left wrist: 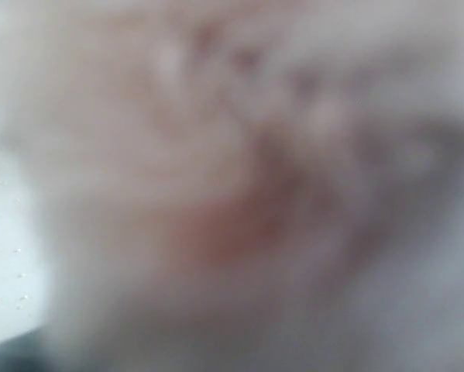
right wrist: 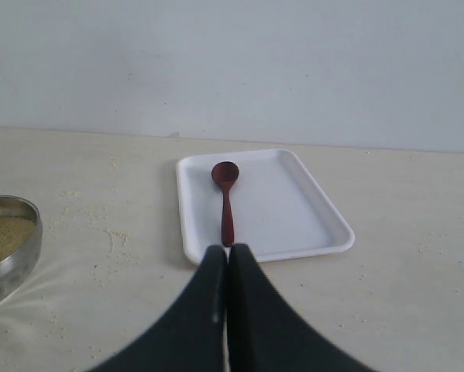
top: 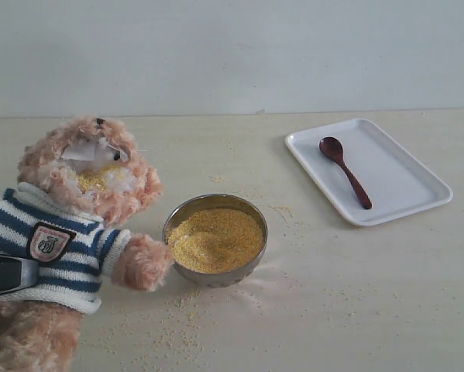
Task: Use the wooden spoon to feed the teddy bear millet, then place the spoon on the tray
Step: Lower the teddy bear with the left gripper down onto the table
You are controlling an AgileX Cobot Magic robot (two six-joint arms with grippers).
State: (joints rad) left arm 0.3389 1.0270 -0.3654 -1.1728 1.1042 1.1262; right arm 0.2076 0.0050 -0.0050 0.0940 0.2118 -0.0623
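Observation:
The teddy bear [top: 77, 225] sits upright at the left, with yellow grains on its muzzle. One dark finger [top: 11, 273] of my left gripper presses across its striped sweater, shut on the bear. The left wrist view shows mostly blurred fur [left wrist: 216, 194]. Millet [top: 214, 239] fills the metal bowl [top: 216, 277] beside the bear's paw. The wooden spoon [top: 348, 174] lies on the white tray [top: 406, 182] at the right, free of any grip. In the right wrist view my right gripper [right wrist: 228, 252] is shut and empty, well away from the tray [right wrist: 293, 209] and the spoon.
Loose millet grains [top: 177, 325] are scattered on the pale table around the bowl and toward the tray. A plain white wall stands behind the table. The bowl [right wrist: 15, 263] shows at the edge of the right wrist view.

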